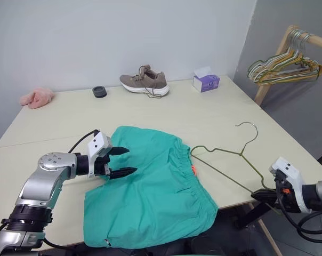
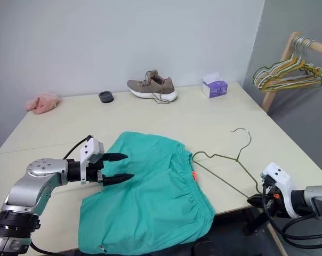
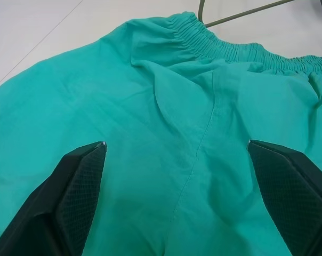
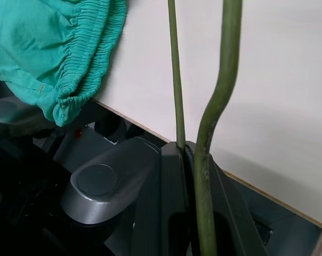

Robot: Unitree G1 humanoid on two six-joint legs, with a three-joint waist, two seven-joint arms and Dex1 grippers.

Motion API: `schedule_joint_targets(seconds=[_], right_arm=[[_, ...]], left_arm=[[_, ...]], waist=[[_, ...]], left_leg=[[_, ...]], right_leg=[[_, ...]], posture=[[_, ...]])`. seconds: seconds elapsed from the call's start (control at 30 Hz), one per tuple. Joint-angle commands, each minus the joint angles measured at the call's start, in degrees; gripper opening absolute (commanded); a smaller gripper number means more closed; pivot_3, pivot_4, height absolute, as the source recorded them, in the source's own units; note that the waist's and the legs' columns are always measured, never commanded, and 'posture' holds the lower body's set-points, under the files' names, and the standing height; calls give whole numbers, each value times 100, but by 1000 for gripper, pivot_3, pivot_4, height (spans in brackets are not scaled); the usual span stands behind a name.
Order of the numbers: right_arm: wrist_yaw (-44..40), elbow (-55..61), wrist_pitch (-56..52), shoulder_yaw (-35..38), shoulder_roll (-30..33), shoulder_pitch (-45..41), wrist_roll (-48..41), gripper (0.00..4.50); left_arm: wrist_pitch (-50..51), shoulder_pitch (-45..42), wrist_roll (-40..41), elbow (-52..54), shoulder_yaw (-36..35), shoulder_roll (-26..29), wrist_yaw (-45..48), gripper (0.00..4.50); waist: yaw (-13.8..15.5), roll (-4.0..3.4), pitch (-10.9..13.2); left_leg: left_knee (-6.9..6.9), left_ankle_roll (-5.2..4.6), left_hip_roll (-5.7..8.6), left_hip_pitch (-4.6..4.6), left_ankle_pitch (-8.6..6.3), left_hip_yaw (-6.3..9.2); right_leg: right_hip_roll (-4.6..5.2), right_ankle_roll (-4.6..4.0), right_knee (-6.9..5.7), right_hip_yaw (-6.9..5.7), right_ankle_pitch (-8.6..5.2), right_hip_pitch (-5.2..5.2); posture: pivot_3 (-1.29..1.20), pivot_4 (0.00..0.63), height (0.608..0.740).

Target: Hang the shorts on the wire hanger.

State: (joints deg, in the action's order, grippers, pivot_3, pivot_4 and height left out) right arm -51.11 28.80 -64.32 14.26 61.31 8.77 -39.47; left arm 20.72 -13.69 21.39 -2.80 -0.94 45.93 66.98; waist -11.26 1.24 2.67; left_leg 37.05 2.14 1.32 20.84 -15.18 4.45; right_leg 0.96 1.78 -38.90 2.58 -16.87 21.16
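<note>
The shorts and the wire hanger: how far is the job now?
Done: the right gripper is shut on a corner of the wire hanger, which is raised over the table. In hand: the left gripper hangs open over the shorts. Left: the shorts lie flat, not yet hung.

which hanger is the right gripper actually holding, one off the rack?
No. The right gripper is shut on the wire hanger, the single olive-green one raised over the table beside the shorts. The bunched hangers hang on the wooden rack.
</note>
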Motion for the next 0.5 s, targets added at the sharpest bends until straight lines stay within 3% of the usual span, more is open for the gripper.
schedule_joint_targets(seconds=[0.03, 0.5], right_arm=[[-19, 82, 106, 16, 16, -140, -38, 0], [191, 164, 103, -922, -242, -705, 21, 0]], left_arm=[[-84, -68, 18, 117, -108, 29, 4, 4472], [-72, -18, 12, 188, -113, 34, -26, 4472]], waist=[[0, 0, 0], [2, 1, 0]], left_leg=[[0, 0, 0, 0, 0, 0], [0, 0, 0, 0, 0, 1]], right_leg=[[0, 0, 0, 0, 0, 0], [0, 0, 0, 0, 0, 0]], posture=[[-252, 0, 740], [-239, 0, 740]])
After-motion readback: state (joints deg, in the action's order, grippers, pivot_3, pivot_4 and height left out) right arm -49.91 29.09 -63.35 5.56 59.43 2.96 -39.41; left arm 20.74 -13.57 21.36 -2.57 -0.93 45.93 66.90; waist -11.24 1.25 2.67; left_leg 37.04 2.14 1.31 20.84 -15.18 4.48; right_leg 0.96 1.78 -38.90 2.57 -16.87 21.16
